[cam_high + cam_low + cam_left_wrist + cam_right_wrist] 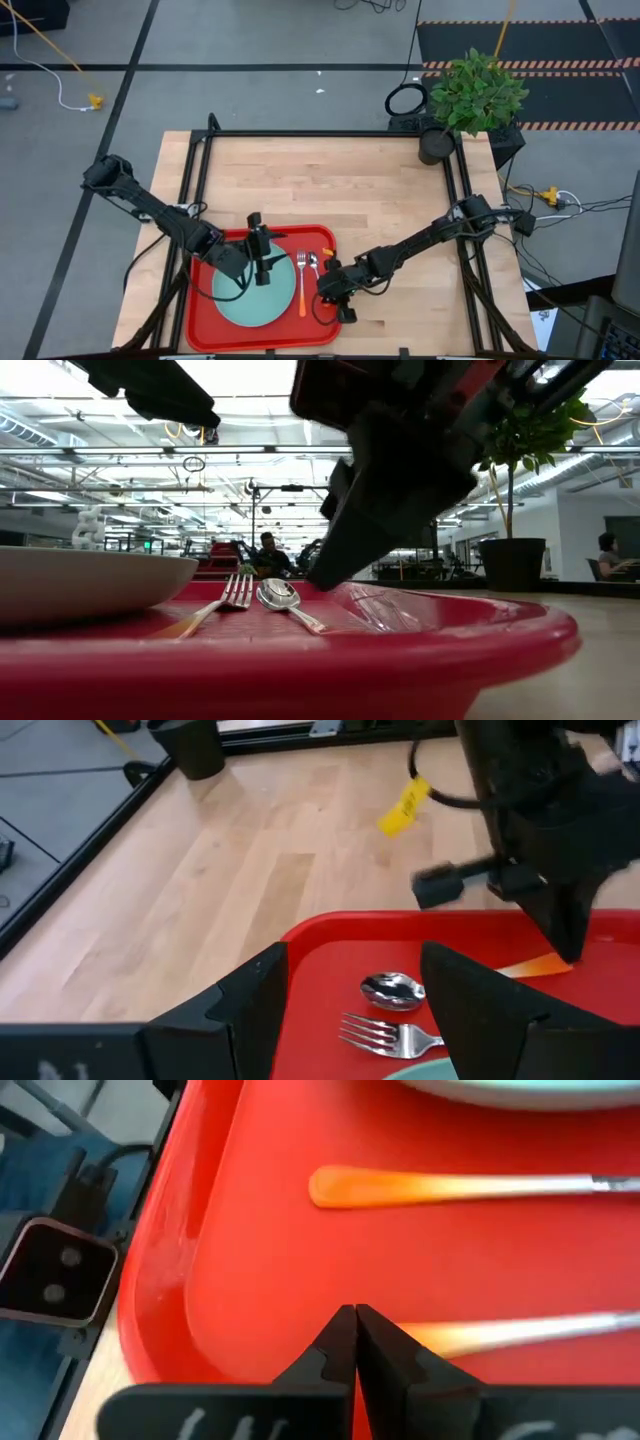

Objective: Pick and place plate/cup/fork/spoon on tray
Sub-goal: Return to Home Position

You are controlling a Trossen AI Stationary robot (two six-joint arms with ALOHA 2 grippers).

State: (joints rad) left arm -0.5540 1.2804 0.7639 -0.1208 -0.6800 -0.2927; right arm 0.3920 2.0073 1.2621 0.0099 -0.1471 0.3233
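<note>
The red tray (pixel 215 330) lies at the table's near edge. On it are the pale teal plate (pixel 240 300), the fork (pixel 301 285) and, to its right, the spoon (pixel 313 263), tines and bowl toward the far edge. My left gripper (pixel 360 1010) is open and empty above the tray's far part, by the plate's far rim. My right gripper (pixel 355 1325) is shut, its tips down over the tray's right part at the spoon's orange handle (pixel 520 1328). The fork's handle (pixel 400 1185) lies beyond it. The blue cup is not in view. My right gripper points down from above with shut fingertips (pixel 570 945) at the free end of the spoon's handle (pixel 530 965), which lies flat on the tray. The fingers hide that end, and I cannot tell whether they touch it.
A potted plant (pixel 470 95) stands at the table's far right corner. Black frame rails (pixel 320 133) run along the table's edges. Bare wood (pixel 330 180) lies beyond the tray. A small camera (pixel 55 1270) sits off the tray's near edge.
</note>
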